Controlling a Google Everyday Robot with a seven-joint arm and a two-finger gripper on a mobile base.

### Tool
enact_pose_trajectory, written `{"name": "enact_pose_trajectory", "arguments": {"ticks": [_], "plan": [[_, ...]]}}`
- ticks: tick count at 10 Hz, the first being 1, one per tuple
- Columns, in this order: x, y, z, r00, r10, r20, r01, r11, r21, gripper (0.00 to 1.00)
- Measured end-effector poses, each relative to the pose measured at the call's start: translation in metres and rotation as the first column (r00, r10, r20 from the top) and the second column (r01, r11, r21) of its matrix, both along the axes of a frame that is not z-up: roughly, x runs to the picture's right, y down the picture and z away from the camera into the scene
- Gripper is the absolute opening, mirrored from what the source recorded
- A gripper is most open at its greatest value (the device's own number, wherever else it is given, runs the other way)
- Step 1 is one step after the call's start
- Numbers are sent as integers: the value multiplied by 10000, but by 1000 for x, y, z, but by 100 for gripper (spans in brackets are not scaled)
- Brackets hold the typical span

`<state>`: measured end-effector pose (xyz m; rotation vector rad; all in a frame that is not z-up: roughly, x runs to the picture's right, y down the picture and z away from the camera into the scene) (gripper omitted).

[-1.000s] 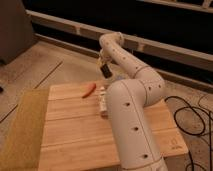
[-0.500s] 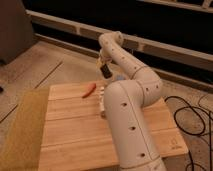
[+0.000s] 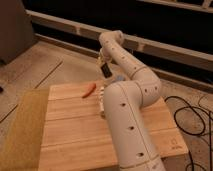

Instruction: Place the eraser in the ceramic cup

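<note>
Far left: a tan woven mat [image 3: 22,127] lying along the edge of the pale wooden slatted table [image 3: 75,135], nothing of the task on it.

Next, towards the back of the boards: an orange-red curved stick [image 3: 89,90], and just beside it a white elongated tube [image 3: 102,100], apart from each other and neither wanted here.

Above the table's back edge, over those two: the two-finger gripper [image 3: 105,67] at the end of the white perforated arm [image 3: 125,115], hanging clear of the wood. Impossible to tell whether closed, parted or carrying anything. Something small and dark at its tip (perhaps the small black rectangular eraser, perhaps only the tool itself). No black block to be seen lying anywhere on the boards.

Further right: no small white ceramic cup to be made out, possibly hidden behind the arm. A pale bluish patch [image 3: 119,79] close against the arm, not identifiable.

Far right, on the floor: black cables [image 3: 192,117].

Judged so: eraser not yet lifted, not yet delivered. Left to do: lower, grasp the eraser, lift, carry over the cup, lower, release.
</note>
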<state>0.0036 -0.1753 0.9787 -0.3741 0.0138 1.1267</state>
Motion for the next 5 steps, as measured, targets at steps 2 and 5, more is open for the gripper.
{"name": "enact_pose_trajectory", "arguments": {"ticks": [2, 5], "plan": [[1, -1, 0, 10000, 62, 29, -62, 10000, -7, 80], [2, -2, 0, 9999, 94, 92, -94, 10000, -22, 80]]}}
